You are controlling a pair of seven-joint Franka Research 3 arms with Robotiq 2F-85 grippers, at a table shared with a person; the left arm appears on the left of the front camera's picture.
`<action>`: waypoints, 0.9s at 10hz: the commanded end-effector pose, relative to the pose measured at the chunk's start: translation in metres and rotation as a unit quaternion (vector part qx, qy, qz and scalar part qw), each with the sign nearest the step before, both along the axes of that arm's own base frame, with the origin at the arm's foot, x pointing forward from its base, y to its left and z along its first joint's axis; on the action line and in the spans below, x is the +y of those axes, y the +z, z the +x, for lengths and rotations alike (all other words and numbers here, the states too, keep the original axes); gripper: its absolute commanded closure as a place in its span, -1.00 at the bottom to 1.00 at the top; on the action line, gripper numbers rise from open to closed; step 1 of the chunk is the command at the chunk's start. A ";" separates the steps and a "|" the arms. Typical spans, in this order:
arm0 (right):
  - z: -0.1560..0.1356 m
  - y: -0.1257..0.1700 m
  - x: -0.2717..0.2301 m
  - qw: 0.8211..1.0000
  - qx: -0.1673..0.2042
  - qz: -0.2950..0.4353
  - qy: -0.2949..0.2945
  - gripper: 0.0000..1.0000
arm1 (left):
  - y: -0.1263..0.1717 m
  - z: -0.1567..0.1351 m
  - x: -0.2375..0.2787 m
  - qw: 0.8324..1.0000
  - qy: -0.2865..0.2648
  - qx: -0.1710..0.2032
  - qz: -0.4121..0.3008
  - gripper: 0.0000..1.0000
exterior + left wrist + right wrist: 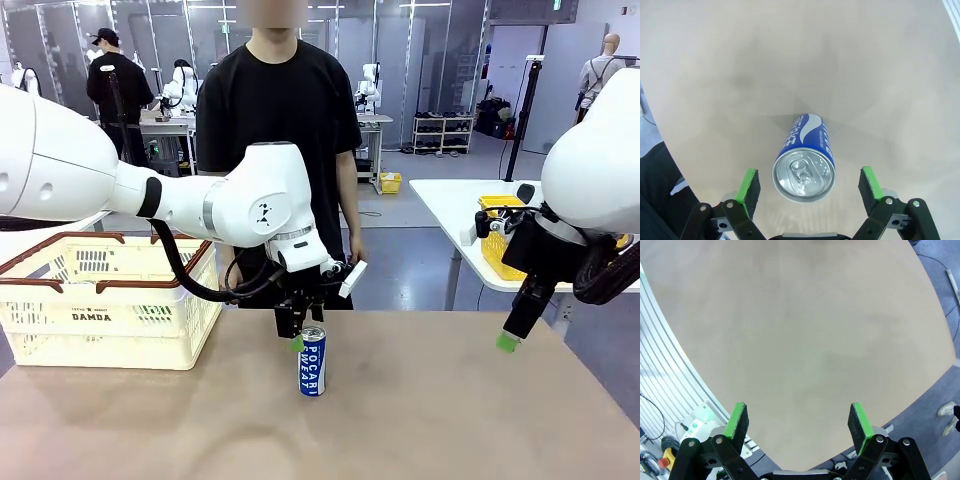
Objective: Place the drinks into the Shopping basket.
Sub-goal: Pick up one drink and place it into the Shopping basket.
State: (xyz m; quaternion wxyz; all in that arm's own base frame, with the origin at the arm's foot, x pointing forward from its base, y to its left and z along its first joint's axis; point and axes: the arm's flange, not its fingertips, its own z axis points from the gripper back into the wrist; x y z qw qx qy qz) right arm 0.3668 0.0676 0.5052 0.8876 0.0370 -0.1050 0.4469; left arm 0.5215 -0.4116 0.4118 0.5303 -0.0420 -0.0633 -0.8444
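Observation:
A blue Pocari Sweat can point(313, 360) stands upright near the middle of the table. My left gripper point(297, 335) hangs just above and behind it, open. Seen from the left wrist, the can's silver top point(803, 174) lies between the two green pads point(751, 189), a gap on each side, nothing touching. The cream-white Shopping basket point(110, 300) with brown rim and handles stands at the table's left. My right gripper point(508, 340) hovers open over the table's right edge; in the right wrist view its pads point(739, 418) frame bare tabletop.
A person in a black shirt point(285, 110) stands at the far side behind the can. A bright yellow mesh basket point(500, 235) rests on a white table at the back right. The tan tabletop point(430, 410) is bare to the right of the can.

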 end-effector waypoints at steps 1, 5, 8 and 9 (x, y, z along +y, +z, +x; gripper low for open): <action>0.000 0.001 -0.001 1.000 0.002 -0.003 0.000 -1.00 | -0.006 0.007 -0.009 1.000 0.014 0.006 0.016 -1.00; 0.000 0.001 -0.001 1.000 0.002 -0.003 0.000 -1.00 | -0.023 0.016 -0.012 0.999 0.013 0.021 0.027 -1.00; 0.000 0.001 -0.001 1.000 0.002 -0.003 0.000 -1.00 | -0.027 0.015 -0.014 0.999 0.008 0.035 0.027 -1.00; 0.000 0.001 -0.001 1.000 0.002 -0.003 0.000 -1.00 | -0.029 0.015 -0.013 0.999 0.011 0.039 0.031 -1.00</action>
